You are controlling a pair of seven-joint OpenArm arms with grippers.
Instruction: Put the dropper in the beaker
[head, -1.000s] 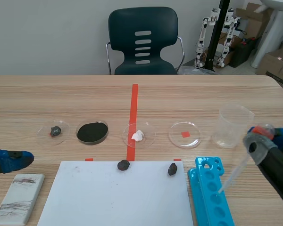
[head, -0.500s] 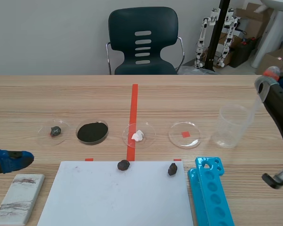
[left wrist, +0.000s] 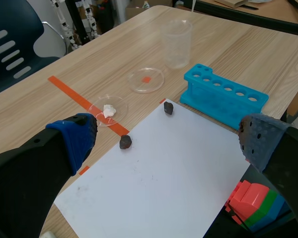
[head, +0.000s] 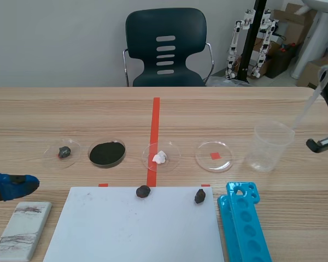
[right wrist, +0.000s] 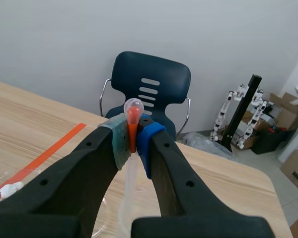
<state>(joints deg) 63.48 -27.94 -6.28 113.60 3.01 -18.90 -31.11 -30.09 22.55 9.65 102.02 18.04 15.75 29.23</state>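
Note:
The dropper is a clear thin tube with a red bulb. It hangs slanted at the scene's right edge, its tip just above and to the right of the beaker's rim. My right gripper is raised high and shut on the dropper below the bulb. The clear plastic beaker stands upright on the table, also seen far ahead in the left wrist view as the beaker. My left gripper stays above the table at the left, open with nothing between its fingers.
A white sheet with two black lumps lies at the front centre. The blue tube rack sits in front of the beaker. Several petri dishes line the middle. A grey block lies front left.
The right arm has lifted the dropper out of the blue rack, up and away toward the far right. Its tip now hangs by the beaker's rim. The left arm stayed still.

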